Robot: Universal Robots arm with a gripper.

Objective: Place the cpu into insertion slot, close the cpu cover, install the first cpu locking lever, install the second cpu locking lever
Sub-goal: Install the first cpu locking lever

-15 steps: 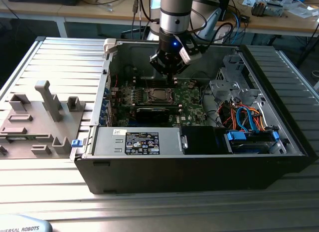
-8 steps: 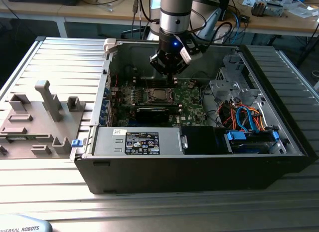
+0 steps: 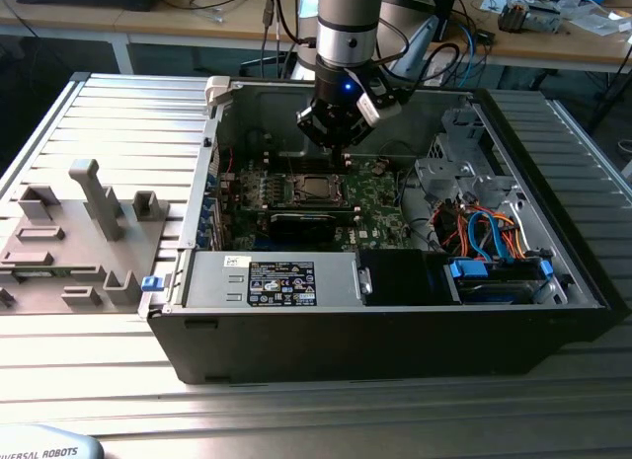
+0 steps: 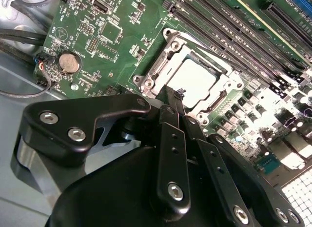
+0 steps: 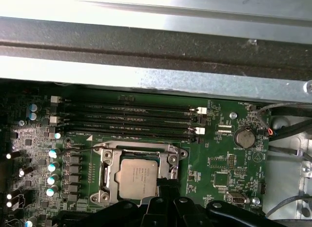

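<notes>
The cpu (image 4: 195, 80), a dull silver square, lies flat in the insertion slot (image 5: 108, 174) on the green motherboard (image 5: 219, 163); the exterior view has the cpu (image 3: 318, 190) inside the open case. The cpu cover (image 4: 161, 61), a silver frame, lies down around the chip, and the cpu (image 5: 138, 178) shows through its window. My gripper (image 4: 178, 96) is shut, fingertips pressed together at the socket's edge beside the chip. Whether a lever is pinched there I cannot tell. A thin wire lever (image 5: 90, 148) runs along one side of the socket. In the exterior view my gripper (image 3: 348, 155) hangs just above the board.
Long memory slots (image 5: 131, 120) lie beside the socket, and a coin cell (image 5: 242, 137) sits on the board. The case wall (image 5: 156, 46) rises close behind. The power supply (image 3: 281, 281) and the drive bay with blue cables (image 3: 494, 237) fill the case's front. A grey fixture plate (image 3: 69, 242) lies at the exterior view's left.
</notes>
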